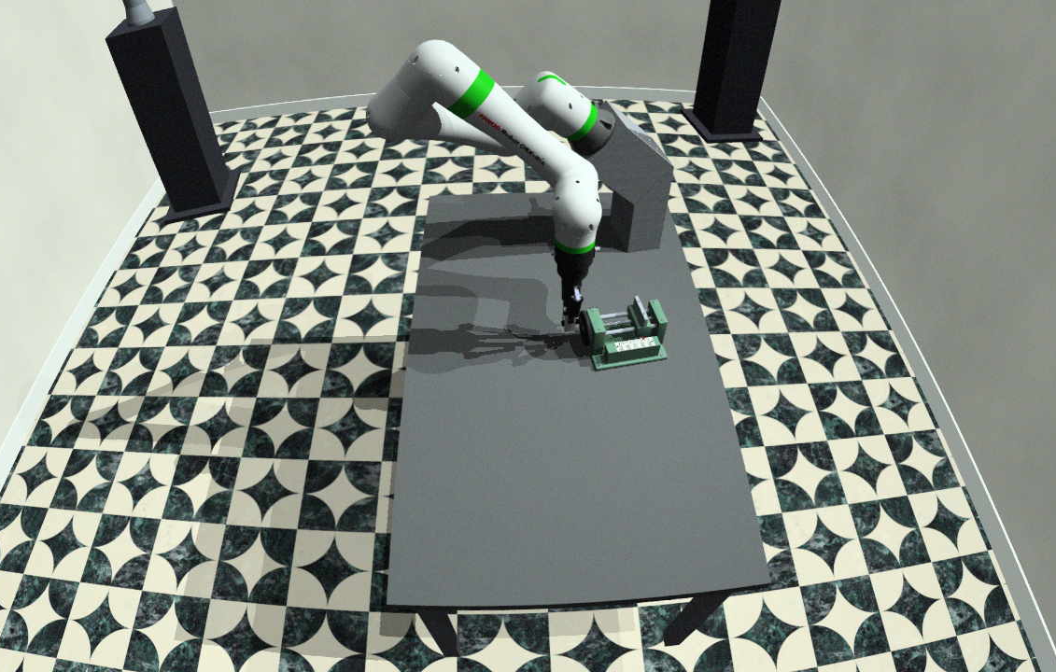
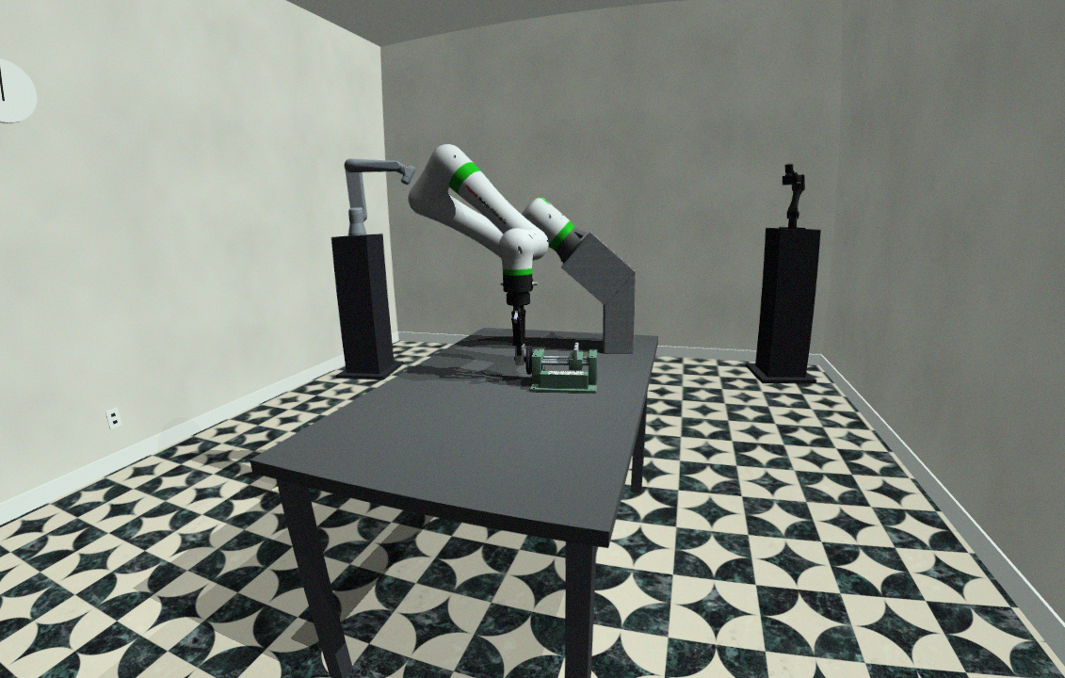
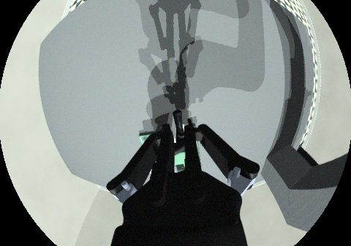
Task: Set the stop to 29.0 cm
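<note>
A green stop fixture (image 1: 609,363) (image 2: 563,389) (image 3: 179,158) stands on the table. Its stop (image 1: 640,312) (image 2: 575,361), a green block with a pale upright plate, sits on the rods near the right end. A white scale (image 1: 631,343) (image 2: 565,372) with a small red mark near its right part runs along the front; its numbers are too small to read. The dark handwheel (image 1: 585,329) (image 2: 528,361) is on the left end. My gripper (image 1: 571,320) (image 2: 520,359) (image 3: 178,116) points down beside it, open around the wheel's black handle (image 3: 178,117), which shows between the fingertips.
The grey table (image 1: 565,468) (image 2: 435,446) (image 3: 91,74) bears the fixture and the arm's angled grey mount (image 1: 644,196) (image 2: 618,307) (image 3: 311,191), behind the fixture. Dark pedestals (image 1: 172,117) (image 1: 732,75) (image 2: 363,303) (image 2: 789,303) stand on the floor beyond the table.
</note>
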Robot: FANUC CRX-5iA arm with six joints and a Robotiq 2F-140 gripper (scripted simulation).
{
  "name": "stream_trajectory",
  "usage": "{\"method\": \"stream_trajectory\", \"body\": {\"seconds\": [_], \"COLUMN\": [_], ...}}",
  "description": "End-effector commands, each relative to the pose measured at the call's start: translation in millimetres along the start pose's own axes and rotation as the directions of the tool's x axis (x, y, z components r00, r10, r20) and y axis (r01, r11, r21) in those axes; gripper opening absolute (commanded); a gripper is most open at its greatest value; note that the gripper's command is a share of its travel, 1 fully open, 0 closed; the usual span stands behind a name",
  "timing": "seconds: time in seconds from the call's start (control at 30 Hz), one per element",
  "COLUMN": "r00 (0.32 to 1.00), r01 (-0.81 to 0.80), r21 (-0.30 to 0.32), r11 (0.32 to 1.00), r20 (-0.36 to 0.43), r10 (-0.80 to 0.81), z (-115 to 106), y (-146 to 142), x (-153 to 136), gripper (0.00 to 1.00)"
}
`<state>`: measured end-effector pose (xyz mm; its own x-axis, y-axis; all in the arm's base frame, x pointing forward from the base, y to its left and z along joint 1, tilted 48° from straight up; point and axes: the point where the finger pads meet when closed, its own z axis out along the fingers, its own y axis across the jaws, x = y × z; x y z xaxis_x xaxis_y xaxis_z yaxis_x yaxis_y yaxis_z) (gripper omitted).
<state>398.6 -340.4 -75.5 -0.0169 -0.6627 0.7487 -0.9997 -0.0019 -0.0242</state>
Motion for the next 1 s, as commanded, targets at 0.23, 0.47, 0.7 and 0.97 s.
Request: {"method": "stream_trajectory", "body": {"seconds": [0.23,0.47,0.7,0.97], "r00": [1.0,1.0,1.0,1.0], "r01": [0.0,0.0,0.0,0.0], "r21": [0.0,0.0,0.0,0.0], "r11": [1.0,1.0,1.0,1.0], "r20": [0.0,0.0,0.0,0.0], "r10": [0.0,0.0,0.0,0.0], "z": [7,10,14,17], "y": [-2,-4,-7,-9], "x": [0,0,0,0], "gripper": [0.04,0.04,0.04,0.04]}}
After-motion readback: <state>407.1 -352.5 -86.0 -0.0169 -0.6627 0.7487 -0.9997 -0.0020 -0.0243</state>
